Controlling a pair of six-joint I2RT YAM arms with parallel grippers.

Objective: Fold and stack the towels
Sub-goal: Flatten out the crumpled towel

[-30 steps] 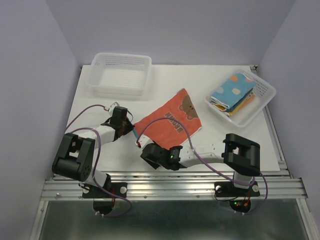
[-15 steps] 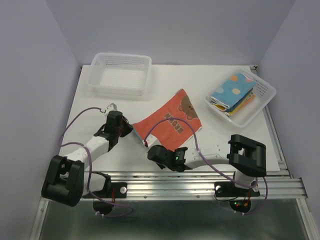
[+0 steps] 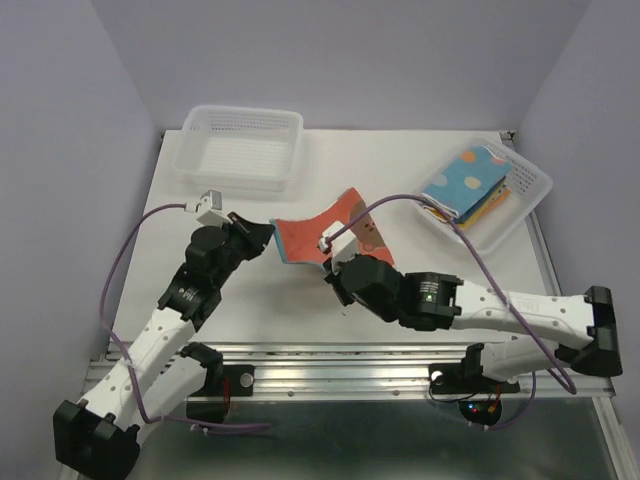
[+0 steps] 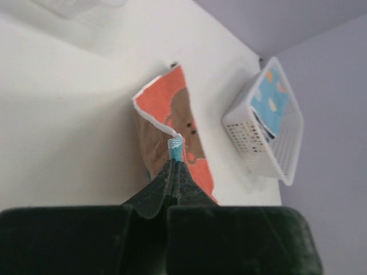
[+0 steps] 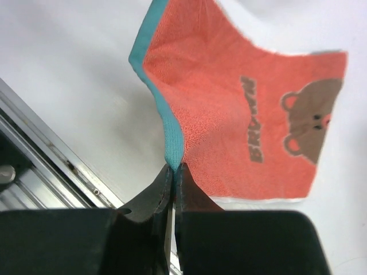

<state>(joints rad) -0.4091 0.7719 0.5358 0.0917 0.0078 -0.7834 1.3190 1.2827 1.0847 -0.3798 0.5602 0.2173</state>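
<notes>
A red-orange towel (image 3: 345, 225) with a brown bear print and a teal edge is held up off the white table between both grippers. Its far part still hangs down towards the table. My left gripper (image 3: 270, 233) is shut on its left near corner, where the pinched teal hem shows in the left wrist view (image 4: 175, 150). My right gripper (image 3: 327, 262) is shut on the teal edge at the other near corner (image 5: 174, 166). The bear and brown lettering face the right wrist camera on the towel (image 5: 246, 114). More folded towels, a light blue dotted one (image 3: 465, 178) on top, lie in the right basket.
A white lattice basket (image 3: 533, 181) holding the folded towels stands at the back right, also seen in the left wrist view (image 4: 261, 146). A second white lattice basket (image 3: 243, 113) stands at the back left. The metal rail (image 3: 340, 362) runs along the table's near edge.
The right gripper has shut on the towel's near edge. Both arms have then risen, lifting the towel's near edge off the table.
</notes>
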